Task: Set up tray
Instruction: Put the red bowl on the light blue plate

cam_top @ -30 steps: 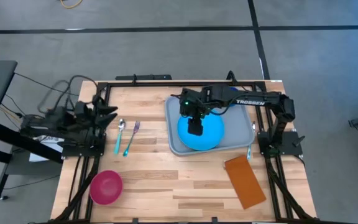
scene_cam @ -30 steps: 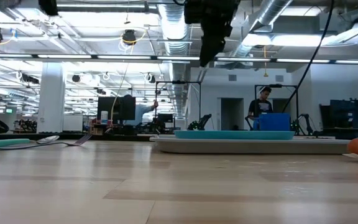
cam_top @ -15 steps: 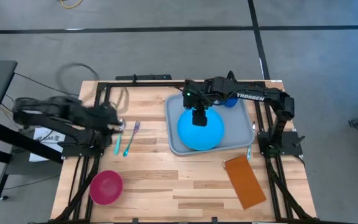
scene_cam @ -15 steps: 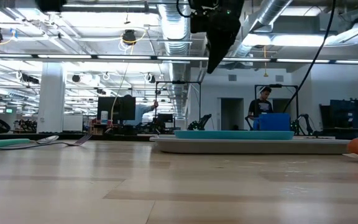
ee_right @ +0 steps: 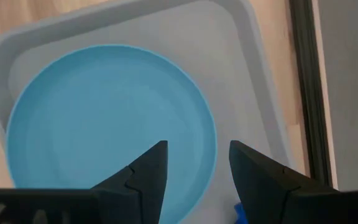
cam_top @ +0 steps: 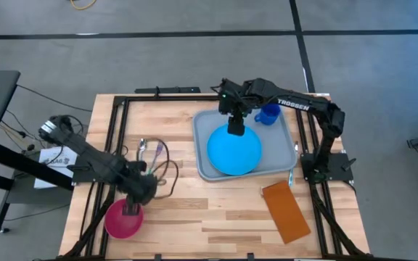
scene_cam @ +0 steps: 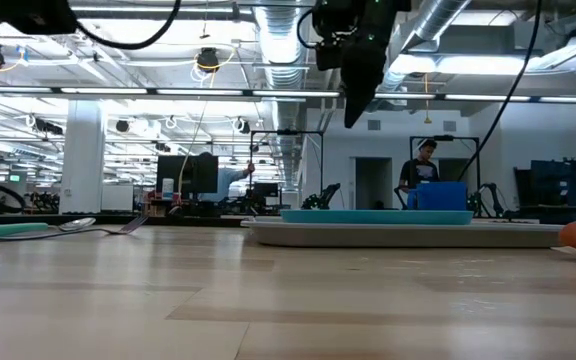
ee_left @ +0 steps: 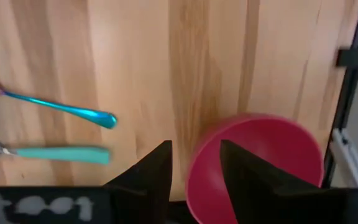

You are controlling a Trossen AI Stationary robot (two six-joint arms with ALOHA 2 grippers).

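A pale grey-blue tray (cam_top: 287, 138) with rounded corners and raised rim holds a blue plate (cam_top: 234, 151) beneath the right gripper (cam_top: 235, 130), its fingers spread empty.

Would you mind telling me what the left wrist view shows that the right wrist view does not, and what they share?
Only the left wrist view shows the round pink bowl, the teal-handled fork, the teal-handled spoon and the open left gripper. Only the right wrist view shows the round light-blue plate lying in the light grey-blue rectangular plastic tray, under the open right gripper. Both show the wooden table.
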